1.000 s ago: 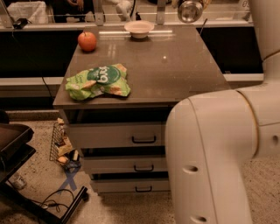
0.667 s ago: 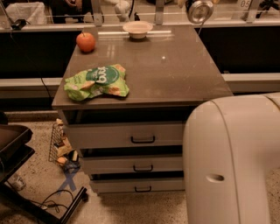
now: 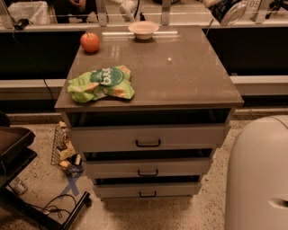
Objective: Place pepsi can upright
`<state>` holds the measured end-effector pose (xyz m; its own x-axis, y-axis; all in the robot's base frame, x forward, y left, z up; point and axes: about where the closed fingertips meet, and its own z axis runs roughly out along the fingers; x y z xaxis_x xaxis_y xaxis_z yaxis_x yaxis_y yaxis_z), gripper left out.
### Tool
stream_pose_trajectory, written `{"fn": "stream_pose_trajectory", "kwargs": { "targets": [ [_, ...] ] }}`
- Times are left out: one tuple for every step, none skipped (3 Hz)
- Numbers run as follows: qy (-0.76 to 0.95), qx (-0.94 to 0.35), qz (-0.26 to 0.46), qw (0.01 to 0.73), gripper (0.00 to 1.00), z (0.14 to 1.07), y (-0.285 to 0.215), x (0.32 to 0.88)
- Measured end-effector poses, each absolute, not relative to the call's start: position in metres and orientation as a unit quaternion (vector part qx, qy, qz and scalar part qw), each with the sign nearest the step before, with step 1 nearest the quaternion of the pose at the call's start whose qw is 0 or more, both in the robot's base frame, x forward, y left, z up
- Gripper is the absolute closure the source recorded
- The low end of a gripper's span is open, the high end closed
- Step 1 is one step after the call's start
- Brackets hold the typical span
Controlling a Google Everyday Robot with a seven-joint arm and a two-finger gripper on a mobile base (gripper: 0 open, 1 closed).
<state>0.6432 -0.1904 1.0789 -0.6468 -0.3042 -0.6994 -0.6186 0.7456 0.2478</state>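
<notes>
A: What lay on the cabinet top (image 3: 180, 76)?
B: A green chip bag (image 3: 101, 83) at the left front, an apple (image 3: 90, 42) behind it, a bowl (image 3: 143, 29) at the back edge.
A: And the pepsi can (image 3: 228, 12)?
B: Aloft at top right, tilted, clamped in the gripper (image 3: 218, 6).

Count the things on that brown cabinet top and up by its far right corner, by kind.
red fruit: 1
white bowl: 1
green snack bag: 1
pepsi can: 1, tilted, at the gripper near the picture's top right edge
Total: 4
</notes>
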Motion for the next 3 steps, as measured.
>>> {"fn": "stream_pose_trajectory", "kwargs": {
  "targets": [
    [0.824, -0.312, 0.281, 0.38, 1.0, 1.0831, -0.1946, 0.6492],
    [0.822, -0.31, 0.282, 0.386, 1.0, 1.0835, -0.1927, 0.6542],
    [0.823, -0.308, 0.287, 0.382, 1.0, 1.0793, -0.1892, 0.6579]
  ]
}}
